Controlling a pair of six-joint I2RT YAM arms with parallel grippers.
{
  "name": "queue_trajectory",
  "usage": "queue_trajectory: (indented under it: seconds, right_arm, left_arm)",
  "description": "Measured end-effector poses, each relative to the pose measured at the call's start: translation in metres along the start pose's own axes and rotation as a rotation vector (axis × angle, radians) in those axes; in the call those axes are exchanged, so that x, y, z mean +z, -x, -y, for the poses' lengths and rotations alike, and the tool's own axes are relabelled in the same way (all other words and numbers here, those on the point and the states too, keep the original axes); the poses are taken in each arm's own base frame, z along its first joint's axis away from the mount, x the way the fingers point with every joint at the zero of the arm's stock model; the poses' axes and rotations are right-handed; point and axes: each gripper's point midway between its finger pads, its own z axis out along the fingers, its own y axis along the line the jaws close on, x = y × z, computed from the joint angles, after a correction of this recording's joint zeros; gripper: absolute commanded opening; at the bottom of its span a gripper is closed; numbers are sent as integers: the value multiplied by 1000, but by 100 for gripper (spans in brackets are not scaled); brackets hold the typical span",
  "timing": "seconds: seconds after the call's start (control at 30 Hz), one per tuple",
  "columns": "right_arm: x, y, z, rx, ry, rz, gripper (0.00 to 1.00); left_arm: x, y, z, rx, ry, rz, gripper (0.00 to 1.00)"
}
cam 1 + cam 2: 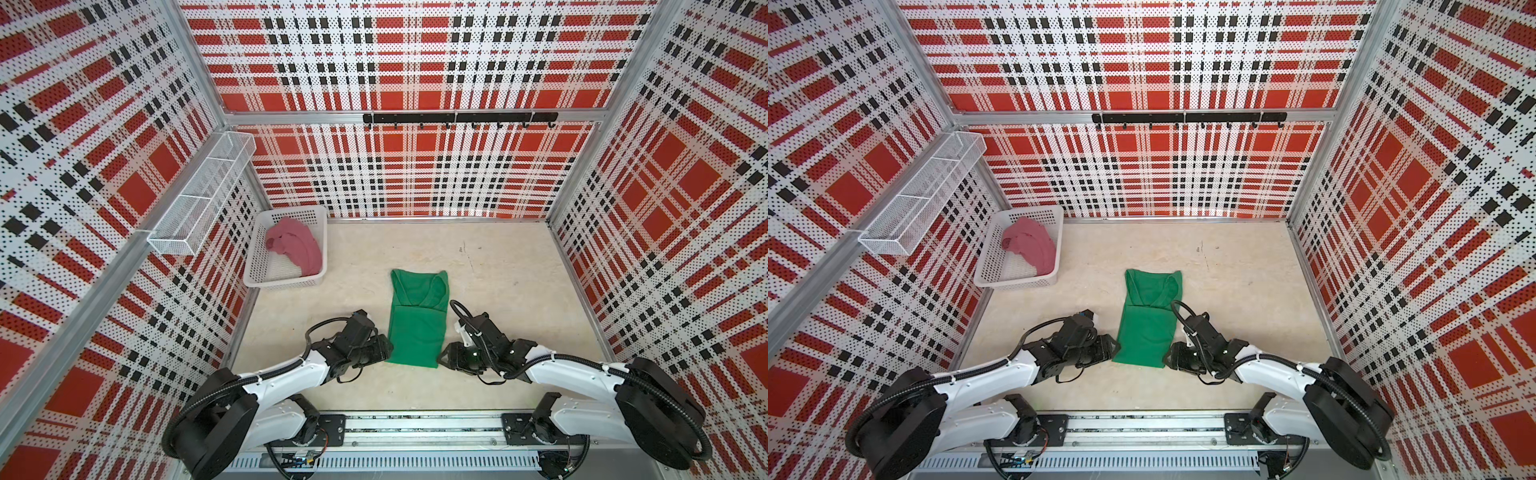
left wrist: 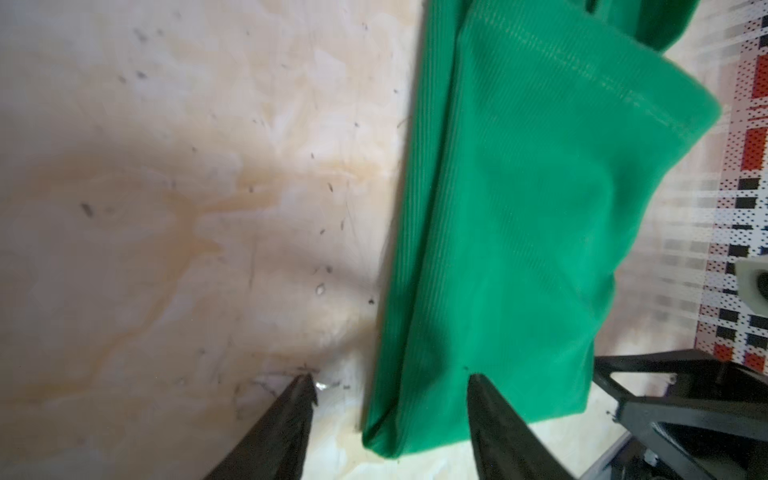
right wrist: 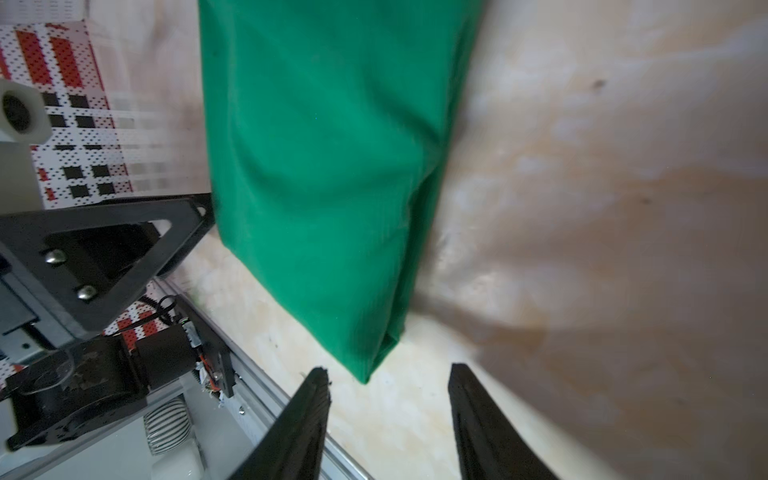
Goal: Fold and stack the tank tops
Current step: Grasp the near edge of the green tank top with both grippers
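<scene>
Left gripper point(image 2: 390, 378) is open and holds nothing. One jaw is over the near corner of the green top point(image 2: 519, 208), the other over bare table point(image 2: 166, 208). Right gripper point(image 3: 388, 368) is open and empty too, with the top's other near corner just ahead of it. The green top lies flat, folded lengthwise into a narrow strip, and its hem is folded up across it to below the neck. The pink top point(image 1: 297, 245) lies crumpled in the basket point(image 1: 286, 284), not yet folded.
</scene>
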Motion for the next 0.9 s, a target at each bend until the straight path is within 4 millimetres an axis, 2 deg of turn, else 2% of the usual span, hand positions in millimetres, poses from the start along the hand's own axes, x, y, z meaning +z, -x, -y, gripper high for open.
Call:
queue_trajectory:
  seconds: [0.17, 0.37, 0.77, 0.9]
  right_arm:
    - [12, -10, 1, 38, 18, -23, 50]
    - [20, -7, -7, 63, 50, -12, 46]
    - [21, -7, -7, 93, 51, -8, 44]
    - [22, -7, -6, 99, 47, -7, 40]
  left_arm:
    - [-1, -9, 1, -44, -53, -5, 58]
    - [1, -16, 4, -84, -96, -12, 51]
    - [9, -23, 12, -51, -96, -48, 54]
    - [10, -23, 13, -21, -75, -56, 58]
